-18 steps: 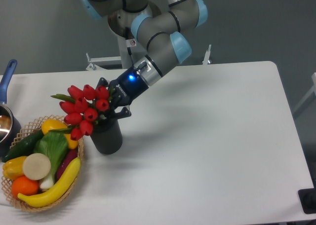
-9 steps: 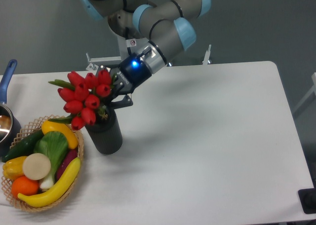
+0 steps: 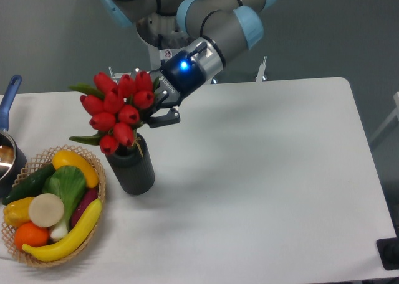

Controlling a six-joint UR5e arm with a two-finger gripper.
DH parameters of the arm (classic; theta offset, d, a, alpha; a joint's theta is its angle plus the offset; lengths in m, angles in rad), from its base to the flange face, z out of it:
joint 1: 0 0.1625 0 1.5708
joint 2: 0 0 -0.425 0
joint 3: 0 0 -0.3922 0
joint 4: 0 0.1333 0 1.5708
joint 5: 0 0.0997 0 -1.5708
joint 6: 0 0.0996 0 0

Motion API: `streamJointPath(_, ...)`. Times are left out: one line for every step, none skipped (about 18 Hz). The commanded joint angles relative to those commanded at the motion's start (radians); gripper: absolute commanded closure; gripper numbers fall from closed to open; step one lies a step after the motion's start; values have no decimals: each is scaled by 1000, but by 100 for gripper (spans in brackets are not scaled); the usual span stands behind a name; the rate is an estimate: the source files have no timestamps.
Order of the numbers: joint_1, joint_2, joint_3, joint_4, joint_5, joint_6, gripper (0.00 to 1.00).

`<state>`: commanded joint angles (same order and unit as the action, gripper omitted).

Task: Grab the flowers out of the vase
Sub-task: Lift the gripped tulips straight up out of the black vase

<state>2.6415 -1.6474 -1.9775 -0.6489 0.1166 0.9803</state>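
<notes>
The flowers point(image 3: 118, 111), a bunch of red tulip buds with green leaves, are tilted over the mouth of the vase point(image 3: 131, 169). The vase is a dark ribbed cylinder standing upright on the white table. My gripper point(image 3: 154, 109) reaches in from the upper right and is shut on the flowers' stems, right behind the buds. The lowest buds and stem ends still overlap the vase's rim in this view. The stems themselves are mostly hidden by the buds and fingers.
A wicker basket point(image 3: 95, 210) of toy fruit and vegetables sits at the front left, close beside the vase. A blue-handled pot point(image 3: 9, 148) stands at the left edge. The white table point(image 3: 262, 184) stretches to the right.
My gripper has risen and moved right, lifting the flowers up. The vase has stayed in place.
</notes>
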Motion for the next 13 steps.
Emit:
streamJointPath(0,-2,12,-2,-6,-6,89)
streamJointPath(2,-3,22,-2,-12,-17,89)
streamJointPath(3,-3,26,-2,-15,-26,89)
streamJointPath(3,-5,28,-2,-17,-28,89)
streamJointPath(9,-5,31,-2,-17,-26,89)
streamJointPath(18,-5,34,-2,-17,-26,89)
streamJointPath(28,-5,41,-2,-17,-26,89)
streamJointPath(34,-5,51,-2,-17,-26,89)
streamJointPath(37,-5,63,-2,-17,-28,89)
streamJointPath(43,-3,77,-3,-17,-35,89)
streamJointPath(45,-5,91,-3,-17,-51,89)
streamJointPath(45,-5,103,-3,-17,-66,89)
streamJointPath(46,-6,114,-3,-17,-75,89)
